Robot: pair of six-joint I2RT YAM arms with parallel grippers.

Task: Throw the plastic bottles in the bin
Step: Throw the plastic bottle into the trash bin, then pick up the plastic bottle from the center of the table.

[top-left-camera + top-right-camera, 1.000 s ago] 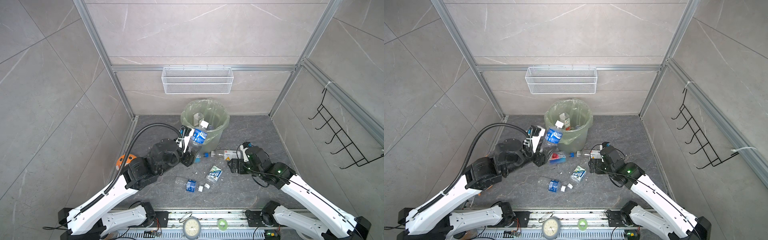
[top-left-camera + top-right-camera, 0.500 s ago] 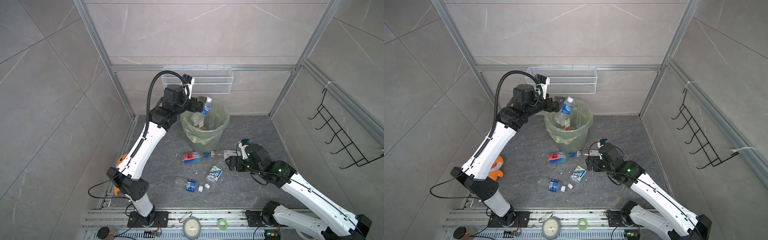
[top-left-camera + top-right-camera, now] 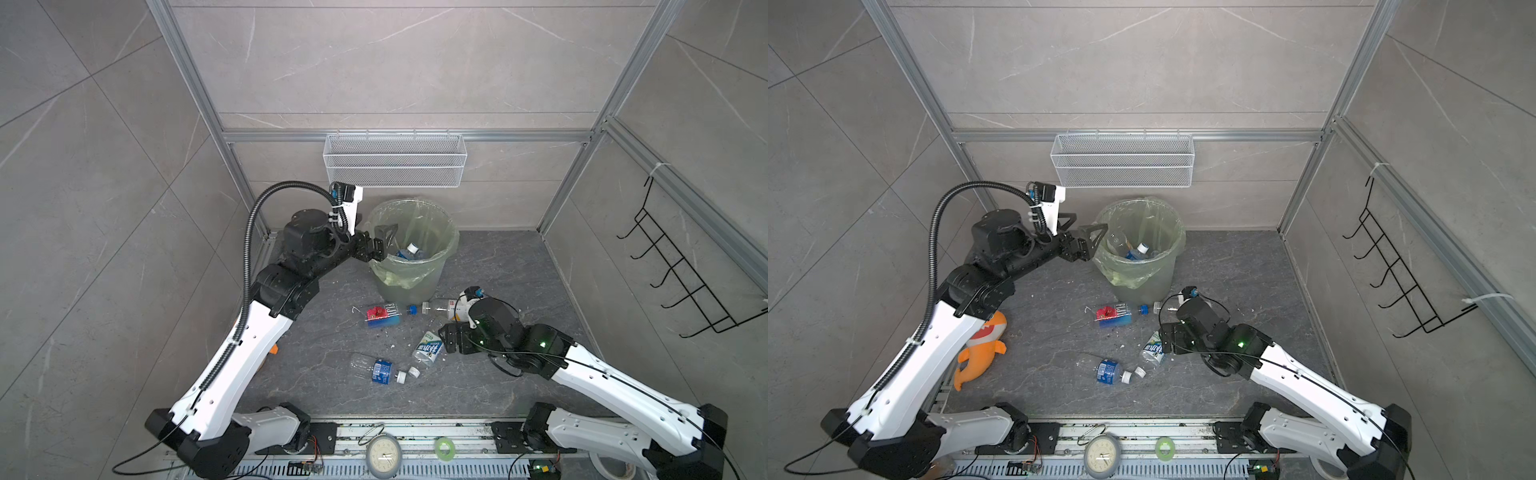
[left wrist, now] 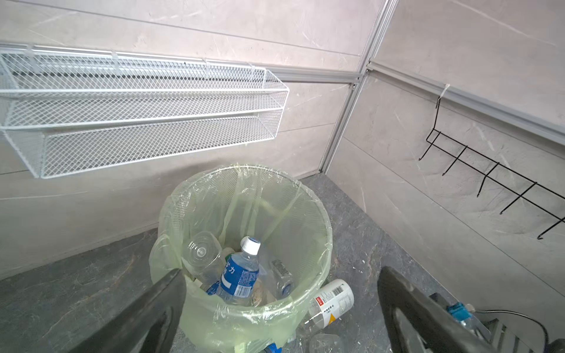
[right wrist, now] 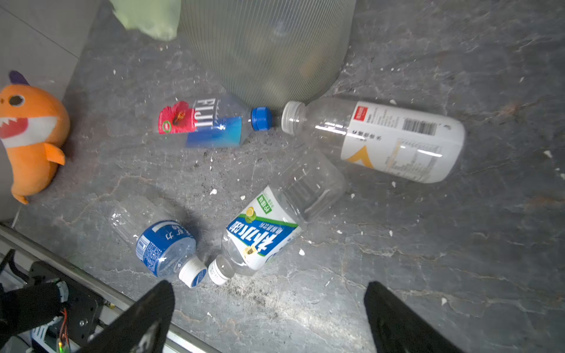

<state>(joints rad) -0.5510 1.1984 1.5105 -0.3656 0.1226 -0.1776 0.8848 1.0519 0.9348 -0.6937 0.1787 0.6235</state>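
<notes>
Left pincer (image 3: 384, 243): agape, empty, nine o'clock of bin (image 3: 415, 286). Right pincer (image 5: 269, 285): agape, empty; best straddling green-label bottle (image 5: 263, 235) crosswise.

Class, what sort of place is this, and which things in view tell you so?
Most likely a robot test cell dressed as a tiled room corner. Clues: aluminium framing holding the wall panels, two robot arms on a front rail, and a lined bin with bottles strewn around.
</notes>
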